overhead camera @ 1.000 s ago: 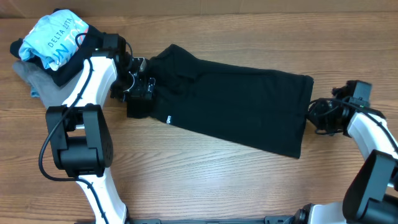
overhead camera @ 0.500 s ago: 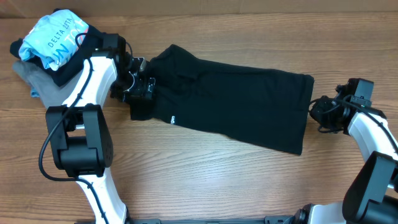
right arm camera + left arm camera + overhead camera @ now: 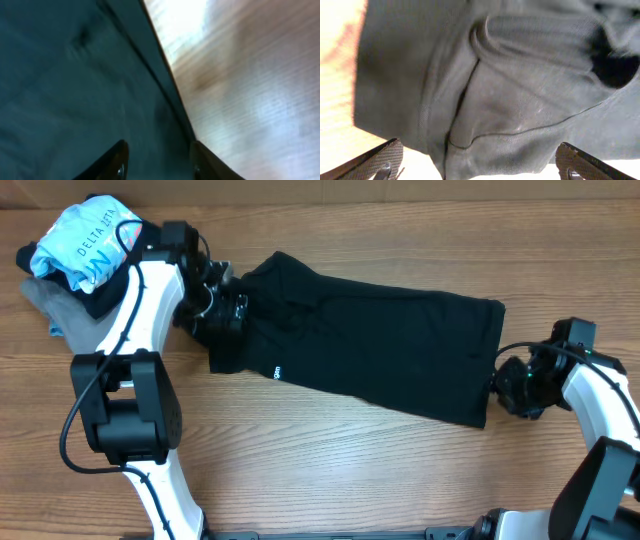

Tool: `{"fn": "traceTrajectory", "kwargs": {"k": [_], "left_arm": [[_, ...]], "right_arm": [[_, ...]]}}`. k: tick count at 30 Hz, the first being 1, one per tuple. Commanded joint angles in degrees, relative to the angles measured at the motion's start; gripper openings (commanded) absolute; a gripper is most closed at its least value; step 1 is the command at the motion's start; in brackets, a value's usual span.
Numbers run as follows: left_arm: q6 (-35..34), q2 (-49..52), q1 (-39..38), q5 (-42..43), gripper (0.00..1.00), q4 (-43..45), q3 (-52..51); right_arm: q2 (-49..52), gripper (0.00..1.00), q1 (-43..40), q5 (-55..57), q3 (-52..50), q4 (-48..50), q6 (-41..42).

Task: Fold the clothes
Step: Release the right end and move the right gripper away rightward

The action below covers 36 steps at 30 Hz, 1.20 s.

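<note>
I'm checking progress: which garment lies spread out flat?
The black garment, stretched out alone; the light-blue shirt and grey garment sit bunched in a pile.

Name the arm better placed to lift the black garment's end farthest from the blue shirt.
Right, probably. The right gripper sits open at that end's edge, which reaches its fingers in wrist view; the left gripper hovers over the opposite end of the black garment.
</note>
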Motion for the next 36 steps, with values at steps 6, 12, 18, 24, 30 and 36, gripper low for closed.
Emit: {"fn": "traceTrajectory", "kwargs": {"k": [6, 12, 18, 24, 30, 36], "left_arm": [[1.14, 0.35, -0.39, -0.09, 1.0, 0.22, 1.97], [1.14, 0.35, -0.39, -0.09, 1.0, 0.13, 1.97], [1.14, 0.35, -0.39, -0.13, 1.0, -0.52, 1.97], [1.14, 0.35, -0.39, -0.13, 1.0, -2.23, 1.95], [1.01, 0.35, -0.37, -1.57, 1.0, -6.32, 0.57], [0.83, 0.35, -0.37, -2.1, 1.0, -3.69, -6.29]], "right_arm": [[-1.38, 0.32, -0.13, 0.09, -6.12, 1.9, 0.98], [-1.38, 0.12, -0.13, 0.17, -8.76, 3.43, 1.25], [-1.38, 0.04, -0.63, 12.76, -8.22, 0.24, 9.64], [-1.4, 0.04, -4.2, 15.63, -6.88, -2.51, 10.86], [-1.42, 0.29, -7.08, 15.52, -5.88, -3.85, 10.08], [-3.39, 0.35, -9.53, 5.7, -3.76, -4.24, 3.06]]}}
